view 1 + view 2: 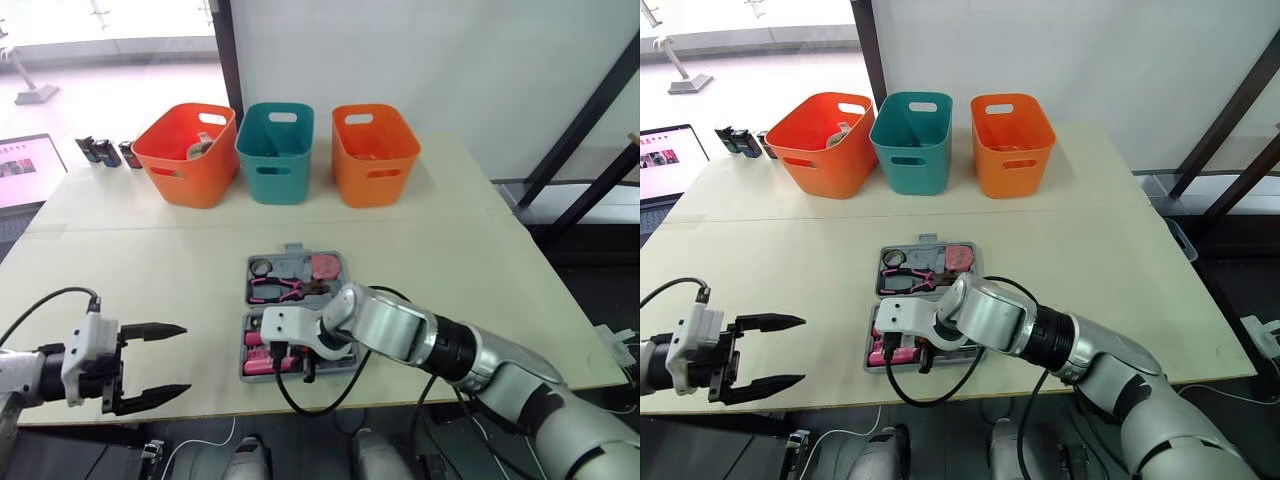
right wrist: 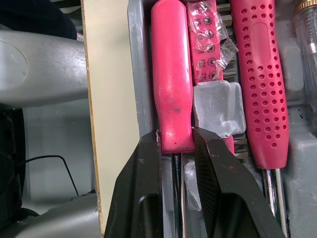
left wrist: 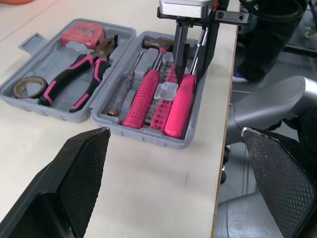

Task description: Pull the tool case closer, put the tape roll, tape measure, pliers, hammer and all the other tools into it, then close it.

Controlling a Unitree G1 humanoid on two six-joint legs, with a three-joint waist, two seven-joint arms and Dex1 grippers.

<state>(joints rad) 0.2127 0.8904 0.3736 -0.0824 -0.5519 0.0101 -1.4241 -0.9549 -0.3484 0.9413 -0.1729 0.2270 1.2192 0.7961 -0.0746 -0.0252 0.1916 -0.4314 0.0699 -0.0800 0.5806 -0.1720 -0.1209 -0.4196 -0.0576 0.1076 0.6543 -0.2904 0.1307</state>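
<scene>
Screwdriver handle (image 2: 171,74) sits pinched in your right hand (image 2: 176,143), down in the case (image 3: 143,135) edge slot to seat it; your left hand (image 1: 185,358) hovers spread.

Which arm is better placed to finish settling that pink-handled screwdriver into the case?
Right, probably. The right gripper clasps the pink screwdriver by its handle, inside the tool case. The left gripper hangs open off to the side of the case, touching nothing.
</scene>
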